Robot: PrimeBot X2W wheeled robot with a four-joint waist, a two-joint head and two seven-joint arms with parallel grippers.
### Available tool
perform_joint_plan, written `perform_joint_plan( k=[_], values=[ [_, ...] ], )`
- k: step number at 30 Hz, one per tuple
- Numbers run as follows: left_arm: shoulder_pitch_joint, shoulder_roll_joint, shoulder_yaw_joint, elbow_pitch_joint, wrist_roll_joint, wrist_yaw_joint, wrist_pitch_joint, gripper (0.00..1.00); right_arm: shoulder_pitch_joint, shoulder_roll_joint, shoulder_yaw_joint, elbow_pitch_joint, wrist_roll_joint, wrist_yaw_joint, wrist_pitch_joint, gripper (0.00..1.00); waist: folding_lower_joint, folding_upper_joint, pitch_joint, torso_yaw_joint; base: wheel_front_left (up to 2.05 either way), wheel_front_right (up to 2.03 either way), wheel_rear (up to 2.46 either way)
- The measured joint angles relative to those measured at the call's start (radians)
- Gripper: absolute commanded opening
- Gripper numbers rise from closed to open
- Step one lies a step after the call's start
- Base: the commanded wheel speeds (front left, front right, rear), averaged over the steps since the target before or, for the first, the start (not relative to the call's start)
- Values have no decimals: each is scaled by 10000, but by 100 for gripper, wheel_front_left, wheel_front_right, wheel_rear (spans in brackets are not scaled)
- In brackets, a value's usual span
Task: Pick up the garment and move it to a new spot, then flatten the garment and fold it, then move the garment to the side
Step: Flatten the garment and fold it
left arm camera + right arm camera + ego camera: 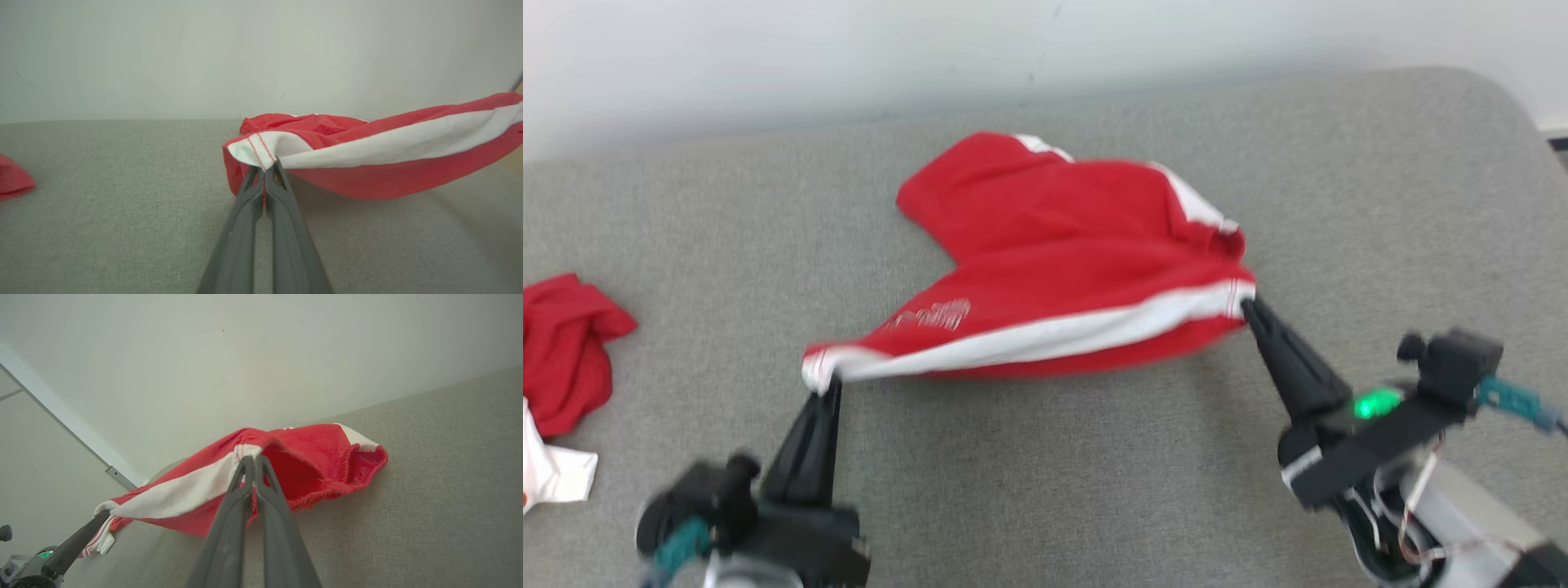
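Note:
The garment [1062,253] is a pair of red shorts with a white side stripe, held stretched just above the grey padded surface [1045,457]. My left gripper [822,389] is shut on the hem corner at the stripe's left end, seen close up in the left wrist view, where the gripper [264,168] pinches the white stitched hem of the garment [367,163]. My right gripper [1245,304] is shut on the stripe's right end at the elastic waistband; the right wrist view shows that gripper [253,458] gripping the garment [318,457], with the left gripper's fingers [77,541] at lower left.
Another red and white cloth [560,359] lies crumpled at the surface's left edge, also in the left wrist view as a red cloth [12,181]. A pale wall [849,49] runs behind the surface. Bare grey padding spreads in front of the shorts and to their right.

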Motion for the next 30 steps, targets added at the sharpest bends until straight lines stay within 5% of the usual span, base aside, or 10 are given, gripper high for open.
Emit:
perform_joint_plan(
  k=[19,30],
  values=[
    [3551,-1327,1315,-184,656,-230,0,0,3428,-1099,570,-965,840,0,397,0,3,1,-1081,-120,0,0,0],
    [4033,-1718,1751,-130,1237,-660,0,0,4387,-1216,267,-1427,1104,0,894,0,4,2,-1152,-50,0,0,0]
  ],
)
